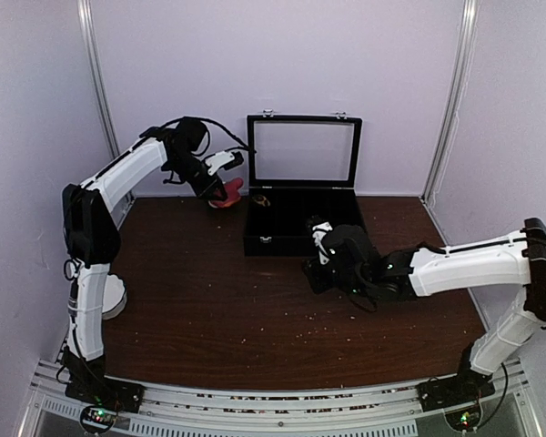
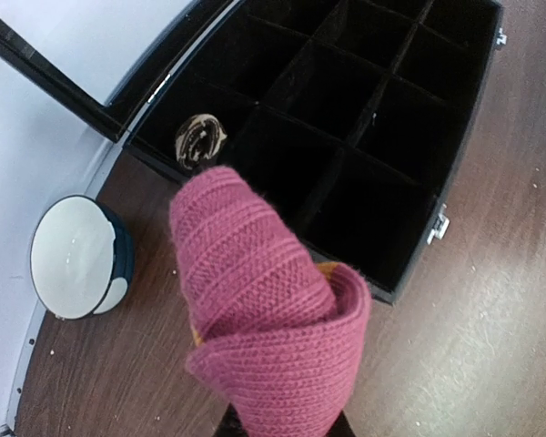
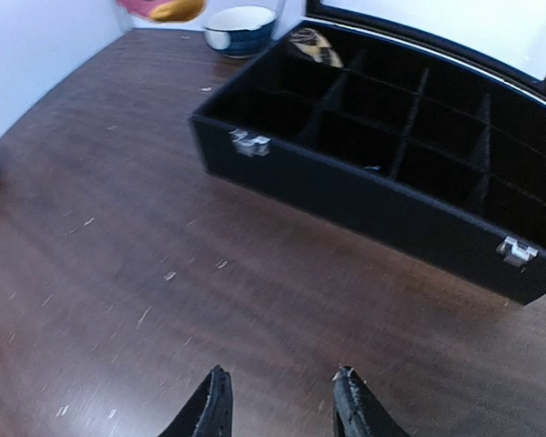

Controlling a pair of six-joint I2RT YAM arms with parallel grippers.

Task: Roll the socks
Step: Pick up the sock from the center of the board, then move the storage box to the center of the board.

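My left gripper (image 1: 221, 189) is shut on the rolled magenta-red sock (image 2: 266, 314), which hangs above the table just left of the black divided box (image 2: 409, 273). The roll hides its fingers in the left wrist view. The same sock (image 1: 227, 194) shows an orange tip (image 3: 175, 9) in the right wrist view. The dark brown argyle sock (image 2: 200, 138) lies rolled in the box's far-left compartment (image 1: 260, 199). My right gripper (image 3: 282, 401) stands open over bare wood in front of the box, with nothing between its fingers.
The box's glass lid (image 1: 303, 150) stands upright against the back wall. A white bowl with a blue outside (image 2: 73, 257) sits left of the box near the wall. A white round object (image 1: 118, 297) lies by the left arm. Crumbs dot the wooden table (image 1: 218, 309).
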